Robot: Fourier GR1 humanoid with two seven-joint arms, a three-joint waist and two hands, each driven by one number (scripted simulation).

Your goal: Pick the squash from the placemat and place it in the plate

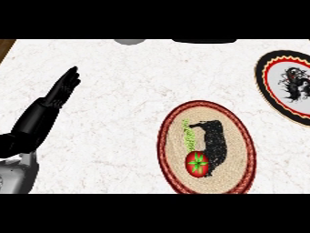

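Plate (278, 82) cut off at right; left robot hand (47, 109) straight-fingered.

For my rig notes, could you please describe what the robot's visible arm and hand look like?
Only the left arm shows: a glossy black left hand with long tapering fingers and a stubby thumb, on a rounded grey forearm bearing a small dark marking. No cables or sleeves are visible.

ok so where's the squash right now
In the head view the squash lies at lower right, on the near part of the oval woven placemat, well short of the plate at the right edge.
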